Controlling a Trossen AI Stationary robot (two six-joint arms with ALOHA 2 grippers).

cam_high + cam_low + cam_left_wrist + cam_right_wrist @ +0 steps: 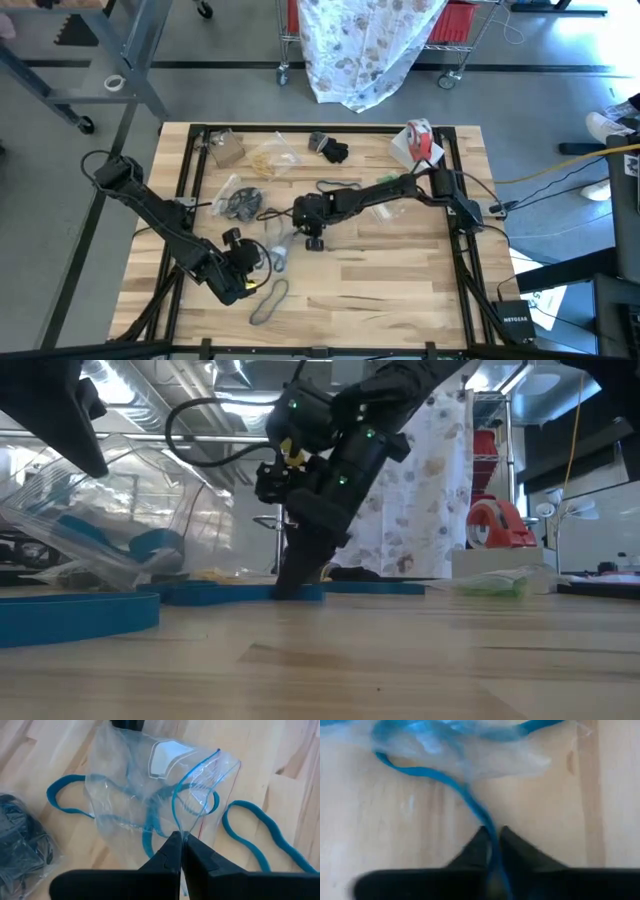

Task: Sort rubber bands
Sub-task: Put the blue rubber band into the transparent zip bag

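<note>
Several thin teal-blue rubber bands (260, 827) lie flat on the wooden table, some partly under a clear plastic bag (150, 785), one pinched between dark fingers (492, 855), and one long loop (270, 300) lies alone near the front edge.

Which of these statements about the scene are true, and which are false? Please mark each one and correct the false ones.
1. The left gripper is shut on the edge of a clear plastic bag. True.
2. The right gripper pinches a teal-blue rubber band down at the table. True.
3. The red-and-white tape roll lies between the two grippers. False: it sits near the table's far right corner.
4. The left gripper's bag holds only black bands. False: teal-blue loops show inside it.
</note>
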